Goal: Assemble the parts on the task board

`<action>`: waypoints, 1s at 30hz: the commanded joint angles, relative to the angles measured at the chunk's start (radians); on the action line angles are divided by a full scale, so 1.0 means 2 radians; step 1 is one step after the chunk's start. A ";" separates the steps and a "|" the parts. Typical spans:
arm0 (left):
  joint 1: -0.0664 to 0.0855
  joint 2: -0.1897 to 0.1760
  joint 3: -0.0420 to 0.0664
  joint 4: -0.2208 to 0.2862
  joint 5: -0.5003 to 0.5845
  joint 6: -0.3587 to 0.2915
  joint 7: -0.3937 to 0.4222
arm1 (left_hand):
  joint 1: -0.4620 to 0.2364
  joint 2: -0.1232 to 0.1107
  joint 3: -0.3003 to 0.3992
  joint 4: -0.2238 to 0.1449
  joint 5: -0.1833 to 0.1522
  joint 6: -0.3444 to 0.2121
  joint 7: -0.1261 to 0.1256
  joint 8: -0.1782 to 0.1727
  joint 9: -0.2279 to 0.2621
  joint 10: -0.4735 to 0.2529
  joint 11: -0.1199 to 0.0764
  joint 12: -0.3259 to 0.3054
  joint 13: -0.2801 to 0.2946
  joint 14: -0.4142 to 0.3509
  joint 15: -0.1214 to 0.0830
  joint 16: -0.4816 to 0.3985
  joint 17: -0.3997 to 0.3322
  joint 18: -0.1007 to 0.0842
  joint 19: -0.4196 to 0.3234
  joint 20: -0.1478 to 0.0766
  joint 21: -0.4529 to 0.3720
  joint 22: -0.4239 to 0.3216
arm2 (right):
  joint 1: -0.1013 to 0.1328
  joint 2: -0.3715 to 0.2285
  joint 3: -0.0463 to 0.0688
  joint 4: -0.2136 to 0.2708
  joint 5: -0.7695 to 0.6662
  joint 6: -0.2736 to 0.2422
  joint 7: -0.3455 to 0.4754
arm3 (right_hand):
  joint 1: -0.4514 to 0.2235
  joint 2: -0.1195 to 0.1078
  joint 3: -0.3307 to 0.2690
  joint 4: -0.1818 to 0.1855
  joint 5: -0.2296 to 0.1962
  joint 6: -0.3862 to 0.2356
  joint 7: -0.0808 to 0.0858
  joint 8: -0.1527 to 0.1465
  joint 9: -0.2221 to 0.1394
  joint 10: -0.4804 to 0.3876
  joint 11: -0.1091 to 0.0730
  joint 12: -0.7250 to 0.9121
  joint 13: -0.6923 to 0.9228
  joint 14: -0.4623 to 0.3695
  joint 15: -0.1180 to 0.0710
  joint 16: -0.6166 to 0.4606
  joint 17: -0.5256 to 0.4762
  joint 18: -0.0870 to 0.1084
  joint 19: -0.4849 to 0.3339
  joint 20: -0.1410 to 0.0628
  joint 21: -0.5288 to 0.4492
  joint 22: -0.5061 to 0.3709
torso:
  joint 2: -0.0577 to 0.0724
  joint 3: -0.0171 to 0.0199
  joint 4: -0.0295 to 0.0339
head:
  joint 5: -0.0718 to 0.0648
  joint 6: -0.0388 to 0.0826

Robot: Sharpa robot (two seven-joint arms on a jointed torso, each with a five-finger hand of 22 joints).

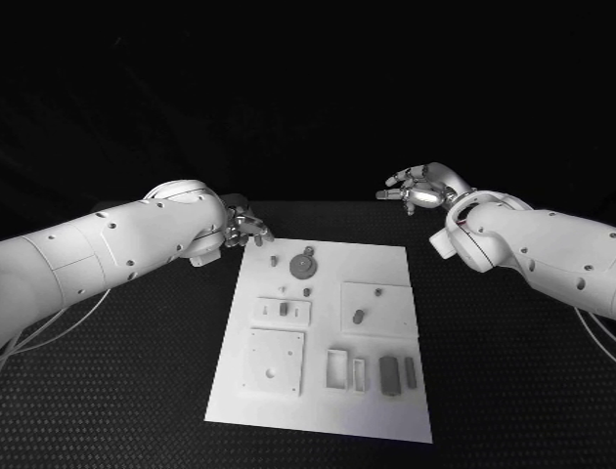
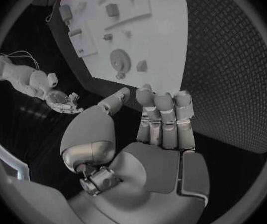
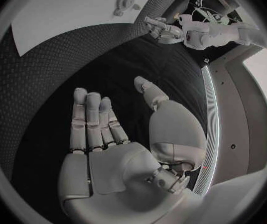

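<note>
My left hand (image 1: 247,231), silver, fingers apart and holding nothing, hovers at the far left corner of the flat white task board (image 1: 378,410), right hand (image 1: 418,190) likewise empty beyond it; I should descend slowly onto the small grey peg left of the round disc, fingers straddling it.
</note>
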 commanded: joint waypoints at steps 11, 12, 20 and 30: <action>-0.014 0.044 0.000 -0.070 0.002 0.047 0.022 | -0.027 0.006 -0.028 0.004 -0.002 -0.005 -0.001 -0.001 0.000 -0.001 0.005 -0.004 0.000 -0.001 0.004 -0.004 0.001 -0.007 -0.006 -0.056 -0.006 -0.001 | -0.002 0.005 0.000 -0.001 0.000 0.007 0.004 | -0.005 0.002 -0.003 0.000 0.002 0.000 0.023 0.002 -0.001 -0.003 0.001 0.003 -0.001 -0.003 -0.002 0.003 -0.001 0.008 0.000 0.004 -0.002 0.010 | 0.003 -0.0010 -0.0031 | 0.000 0.004; -0.015 0.046 0.000 -0.074 0.002 0.048 0.023 | -0.029 0.006 -0.029 0.006 -0.002 -0.005 -0.001 -0.001 0.000 -0.001 0.005 -0.004 0.000 -0.001 0.004 -0.004 0.002 -0.007 -0.006 -0.056 -0.007 -0.001 | -0.002 0.005 0.000 -0.001 0.000 0.007 0.004 | -0.005 0.002 -0.003 0.000 0.002 0.000 0.023 0.002 -0.001 -0.003 0.001 0.003 -0.001 -0.003 -0.002 0.004 -0.001 0.008 0.000 0.004 -0.002 0.010 | 0.003 -0.0009 -0.0036 | 0.001 0.005; -0.018 0.054 -0.001 -0.087 0.003 0.067 0.024 | -0.035 0.003 -0.031 0.010 -0.002 -0.005 -0.001 -0.001 0.001 -0.001 0.005 -0.004 0.001 -0.001 0.004 -0.003 0.003 -0.006 -0.006 -0.057 -0.007 -0.001 | -0.002 0.006 0.000 -0.001 0.000 0.007 0.004 | -0.006 0.002 -0.003 0.000 0.002 0.000 0.023 0.002 -0.001 -0.003 0.001 0.004 -0.002 -0.003 -0.002 0.004 -0.001 0.008 0.000 0.004 -0.002 0.010 | 0.002 -0.0004 -0.0016 | -0.001 0.004; -0.027 0.062 -0.001 -0.090 0.006 0.070 0.030 | -0.033 0.005 -0.031 0.009 -0.002 -0.006 -0.001 -0.001 0.001 -0.001 0.005 -0.003 0.002 -0.001 0.004 -0.003 0.004 -0.006 -0.006 -0.057 -0.006 0.000 | -0.002 0.007 0.000 -0.002 0.000 0.007 0.004 | -0.006 0.002 -0.003 0.000 0.002 0.000 0.023 0.002 -0.002 -0.003 0.001 0.004 -0.002 -0.004 -0.002 0.004 -0.002 0.008 0.000 0.004 -0.002 0.010 | 0.002 -0.0008 -0.0021 | -0.002 0.004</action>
